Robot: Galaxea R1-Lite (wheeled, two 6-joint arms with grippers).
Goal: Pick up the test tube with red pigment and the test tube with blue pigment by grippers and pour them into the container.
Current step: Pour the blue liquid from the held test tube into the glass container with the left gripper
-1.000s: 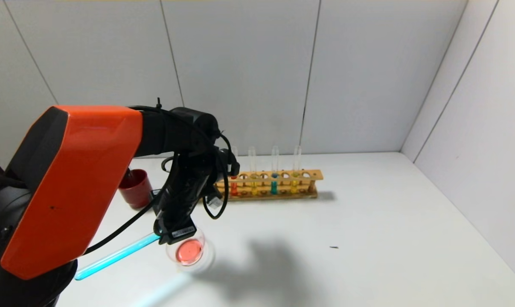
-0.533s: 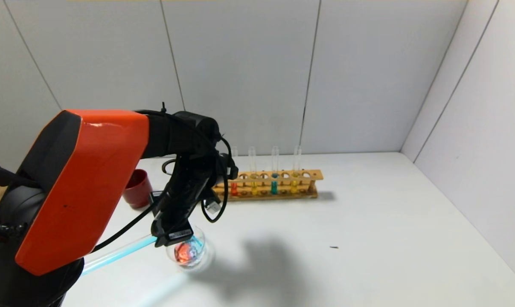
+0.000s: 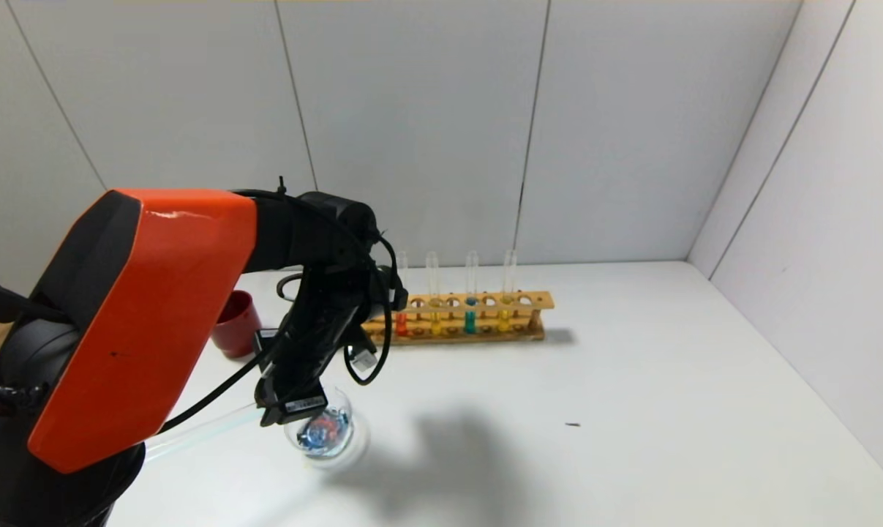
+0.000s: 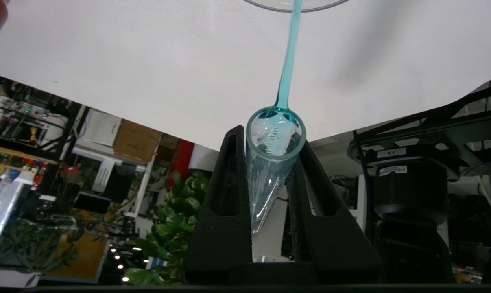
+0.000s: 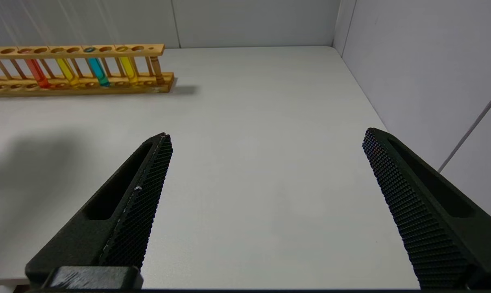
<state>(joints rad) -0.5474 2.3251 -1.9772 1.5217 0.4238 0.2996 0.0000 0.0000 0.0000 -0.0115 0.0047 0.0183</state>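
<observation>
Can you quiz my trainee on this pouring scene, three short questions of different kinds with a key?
1. True or false: the left end effector is shut on a tilted test tube whose blue liquid streams toward the glass dish.
2. Multiple choice: where does the wooden rack stand? A) behind the dish, near the wall; B) inside the red cup; C) at the table's front edge.
3. Fill in: the right end effector hovers over bare table with its jaws ____.

Key: 1 true; 2 A; 3 open.
</observation>
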